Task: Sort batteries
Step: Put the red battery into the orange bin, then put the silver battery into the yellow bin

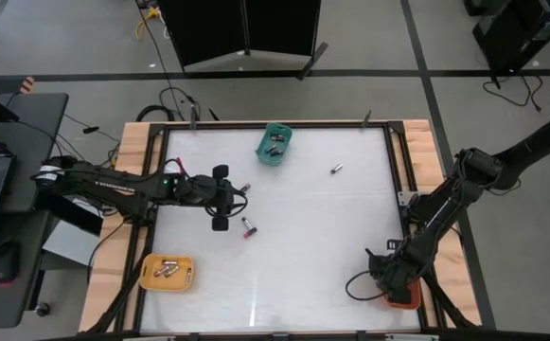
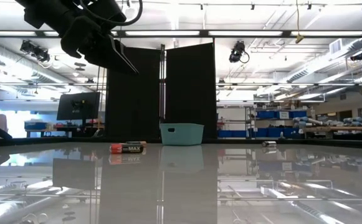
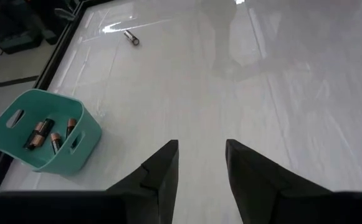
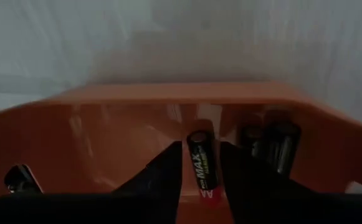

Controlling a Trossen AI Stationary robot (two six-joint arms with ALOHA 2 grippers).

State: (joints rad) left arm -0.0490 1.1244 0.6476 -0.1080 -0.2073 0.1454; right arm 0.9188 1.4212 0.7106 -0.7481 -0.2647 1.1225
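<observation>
My right gripper (image 4: 201, 163) points down into the orange tray (image 4: 124, 130) at the table's near right corner and is open. A black AA battery (image 4: 202, 167) lies between its fingers, with a narrow gap on each side. Three more batteries (image 4: 274, 144) lie in the tray. My left gripper (image 3: 202, 168) hovers open over the table's left middle with nothing between its fingers. Loose batteries lie on the table: a red-ended battery (image 1: 249, 227), a small battery (image 1: 246, 188) and a far battery (image 1: 335, 169).
The teal tray (image 1: 275, 144) at the far middle holds several batteries (image 3: 47, 134). The yellow tray (image 1: 168, 271) at the near left holds a few batteries too. The middle of the white table (image 1: 303, 256) is bare. Wooden rails edge the table on both sides.
</observation>
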